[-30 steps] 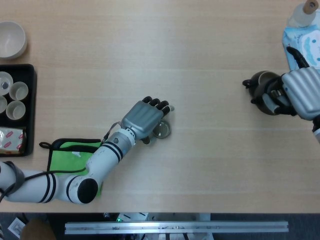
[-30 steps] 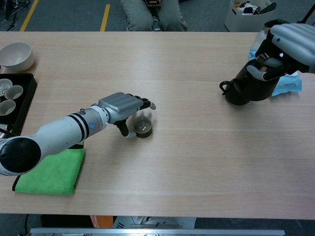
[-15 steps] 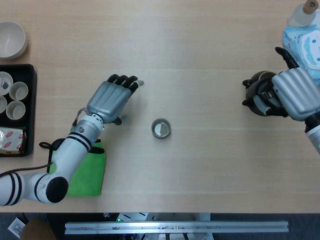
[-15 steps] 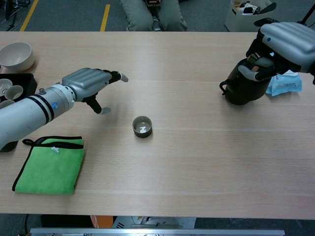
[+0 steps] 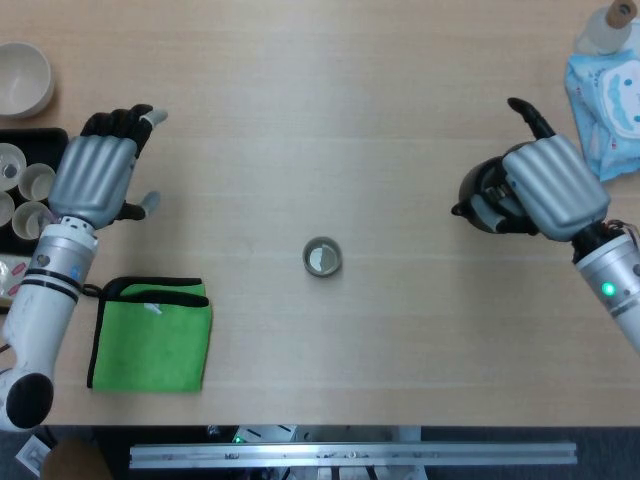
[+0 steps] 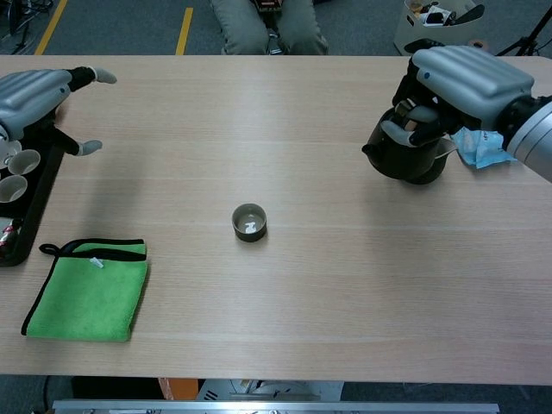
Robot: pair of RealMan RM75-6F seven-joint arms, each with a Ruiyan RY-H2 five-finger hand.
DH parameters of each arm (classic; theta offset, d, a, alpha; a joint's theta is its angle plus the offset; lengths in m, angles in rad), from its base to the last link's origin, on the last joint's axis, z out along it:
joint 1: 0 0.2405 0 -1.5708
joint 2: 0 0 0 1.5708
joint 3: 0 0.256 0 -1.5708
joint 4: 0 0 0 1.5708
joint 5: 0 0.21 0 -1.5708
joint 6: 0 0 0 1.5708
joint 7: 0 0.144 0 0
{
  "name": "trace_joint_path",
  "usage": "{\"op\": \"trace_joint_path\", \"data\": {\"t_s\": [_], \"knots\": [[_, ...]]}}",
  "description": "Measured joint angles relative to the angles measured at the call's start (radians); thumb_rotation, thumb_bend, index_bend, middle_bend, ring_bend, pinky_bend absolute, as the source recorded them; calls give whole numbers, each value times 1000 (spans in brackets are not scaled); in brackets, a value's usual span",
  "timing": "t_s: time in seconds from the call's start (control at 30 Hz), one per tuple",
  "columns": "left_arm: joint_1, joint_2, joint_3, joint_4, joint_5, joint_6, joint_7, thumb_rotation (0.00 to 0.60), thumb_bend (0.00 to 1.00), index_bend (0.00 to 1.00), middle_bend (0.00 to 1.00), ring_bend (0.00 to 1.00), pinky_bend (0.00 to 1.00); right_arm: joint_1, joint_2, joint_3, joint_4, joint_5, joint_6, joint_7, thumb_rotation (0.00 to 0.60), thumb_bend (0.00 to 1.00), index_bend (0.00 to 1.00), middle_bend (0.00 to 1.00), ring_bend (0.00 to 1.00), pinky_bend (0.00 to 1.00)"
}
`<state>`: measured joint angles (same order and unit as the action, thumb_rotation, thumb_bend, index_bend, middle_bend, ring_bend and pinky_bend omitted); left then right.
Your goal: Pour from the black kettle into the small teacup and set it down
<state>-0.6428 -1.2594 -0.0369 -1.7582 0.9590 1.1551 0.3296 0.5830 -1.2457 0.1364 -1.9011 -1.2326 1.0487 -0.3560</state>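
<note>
The small teacup (image 5: 322,257) (image 6: 249,222) stands alone on the middle of the table, dark outside with a pale inside. My right hand (image 5: 545,187) (image 6: 457,82) grips the black kettle (image 5: 481,194) (image 6: 401,152) at the right, spout pointing left. Whether the kettle rests on the table or hangs just above it I cannot tell. My left hand (image 5: 95,171) (image 6: 39,90) hovers far left beside the black tray, fingers spread, holding nothing.
A black tray (image 5: 55,142) with several white cups (image 5: 36,182) sits at the left edge, a white bowl (image 5: 22,79) behind it. A green cloth (image 5: 150,334) lies front left. A blue-white packet (image 5: 610,100) and a bottle (image 5: 605,28) stand at the back right.
My left hand let go of the teacup and drew back left to the tray. My right hand has carried the kettle leftward, toward the cup.
</note>
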Motion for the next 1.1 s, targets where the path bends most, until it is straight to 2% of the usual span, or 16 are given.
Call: {"op": "trace_joint_path", "data": {"t_s": [0.47, 1.1], "knots": [[144, 58, 45, 5, 230, 132, -99, 600, 282, 108, 115, 111, 126, 67, -87, 13, -10, 53, -31, -78, 582, 383, 1000, 935, 852, 2], [250, 152, 43, -15, 339, 184, -143, 600, 283, 110, 116, 111, 126, 174, -262, 19, 54, 146, -59, -207, 584, 383, 1000, 935, 852, 2]]}}
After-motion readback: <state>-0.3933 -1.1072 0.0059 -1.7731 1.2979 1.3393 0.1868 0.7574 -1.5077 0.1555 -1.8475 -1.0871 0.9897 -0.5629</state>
